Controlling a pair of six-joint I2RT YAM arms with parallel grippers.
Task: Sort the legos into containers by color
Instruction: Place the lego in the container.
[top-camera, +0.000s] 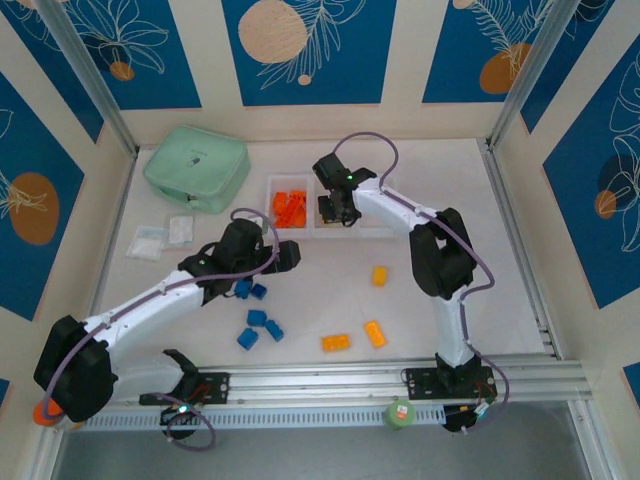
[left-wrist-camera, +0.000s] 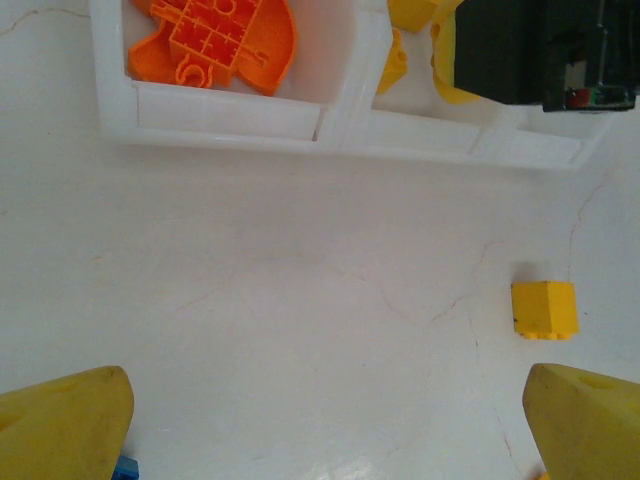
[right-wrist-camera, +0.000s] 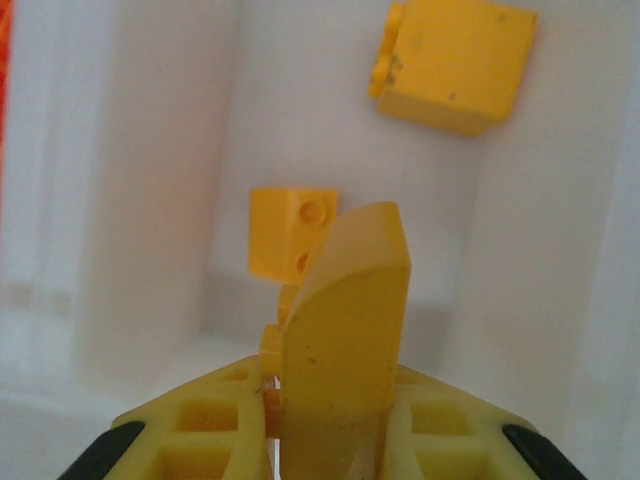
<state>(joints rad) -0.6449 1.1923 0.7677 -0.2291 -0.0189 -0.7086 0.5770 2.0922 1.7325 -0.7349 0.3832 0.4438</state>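
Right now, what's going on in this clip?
Toy bricks are being sorted by colour into white bins. The right tool is shut on a curved yellow brick over the bin that has other yellow bricks. The left tool hangs open and empty above the table. Orange bricks sit in the next bin; blue bricks and a few yellow ones lie loose.
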